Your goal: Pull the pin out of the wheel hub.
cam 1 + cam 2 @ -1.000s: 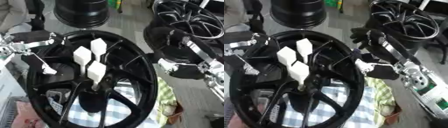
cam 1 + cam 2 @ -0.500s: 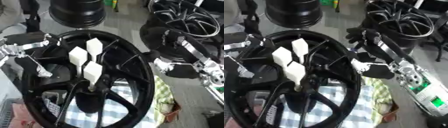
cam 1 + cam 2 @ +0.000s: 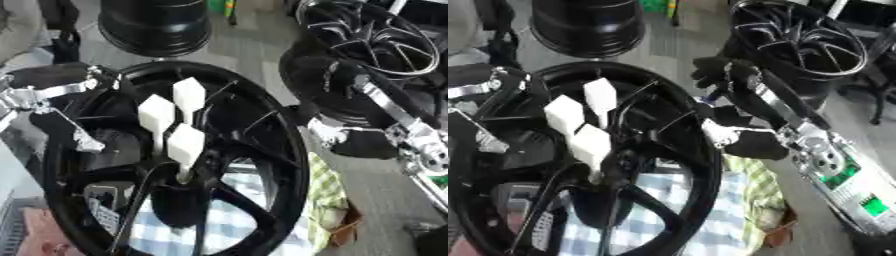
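Big black wheel hub lying across the checked cloth, filling most of the view, spokes running in to a dark centre. Three white-headed pins standing up out of the middle of the spokes, clustered close, each a pale block on a thin stem; long axis roughly upright, leaning a little toward the far side, so a pull probably goes up and away along the stem. Nearest pin lowest in view, its stem going down into the dark centre of the hub. Left robot hand inside the rim at the hub's left, just beside the pin cluster, pins lying to its right and slightly nearer; fingers too dark against the wheel, cannot tell whether spread or curled. Right robot hand over the hub's right rim, apart from the pins, which lie to its left; cannot tell its fingers either. Left robot hand judged nearer to the pins, likely the one to take hold. No pin held yet.
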Motion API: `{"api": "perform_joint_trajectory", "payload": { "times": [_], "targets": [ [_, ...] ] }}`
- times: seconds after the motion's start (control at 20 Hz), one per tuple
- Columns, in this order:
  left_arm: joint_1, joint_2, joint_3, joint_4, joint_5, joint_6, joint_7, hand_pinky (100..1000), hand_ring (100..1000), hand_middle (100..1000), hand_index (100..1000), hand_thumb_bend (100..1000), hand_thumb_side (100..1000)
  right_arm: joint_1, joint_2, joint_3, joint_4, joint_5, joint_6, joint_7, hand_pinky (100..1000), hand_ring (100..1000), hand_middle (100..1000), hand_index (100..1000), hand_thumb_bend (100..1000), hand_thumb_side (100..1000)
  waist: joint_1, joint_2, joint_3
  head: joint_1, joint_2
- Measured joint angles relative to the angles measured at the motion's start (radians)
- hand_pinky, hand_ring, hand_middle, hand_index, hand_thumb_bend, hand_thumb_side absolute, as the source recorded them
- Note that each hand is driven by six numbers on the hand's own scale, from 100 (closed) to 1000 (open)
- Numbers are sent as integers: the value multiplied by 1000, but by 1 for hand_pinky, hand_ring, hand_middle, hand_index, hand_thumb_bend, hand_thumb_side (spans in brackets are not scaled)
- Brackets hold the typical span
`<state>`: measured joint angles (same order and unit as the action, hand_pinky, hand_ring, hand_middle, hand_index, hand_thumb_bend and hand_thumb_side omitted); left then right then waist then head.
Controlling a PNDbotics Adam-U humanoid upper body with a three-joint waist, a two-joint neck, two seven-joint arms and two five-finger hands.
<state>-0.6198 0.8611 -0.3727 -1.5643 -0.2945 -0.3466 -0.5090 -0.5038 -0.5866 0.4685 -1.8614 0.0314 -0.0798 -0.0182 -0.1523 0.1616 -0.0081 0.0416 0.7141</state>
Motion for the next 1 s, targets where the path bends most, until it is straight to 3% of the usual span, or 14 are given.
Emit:
{"api": "perform_joint_trajectory", "payload": {
  "times": [0.55, 1.0],
  "targets": [
    [-11, 0, 14, -2, 30, 16, 16, 776, 779, 770, 848, 541, 450, 3, 0, 0, 3, 0, -2, 2, 672, 776, 769, 908, 100, 278, 0, 0, 3, -16, -39],
    [-104, -22, 27, 33, 66, 28, 49, 775, 778, 768, 846, 544, 465, 2, 1, 1, 3, -9, -3, 5, 672, 776, 769, 908, 100, 280, -4, -1, -6, -15, -43]
  ]
}}
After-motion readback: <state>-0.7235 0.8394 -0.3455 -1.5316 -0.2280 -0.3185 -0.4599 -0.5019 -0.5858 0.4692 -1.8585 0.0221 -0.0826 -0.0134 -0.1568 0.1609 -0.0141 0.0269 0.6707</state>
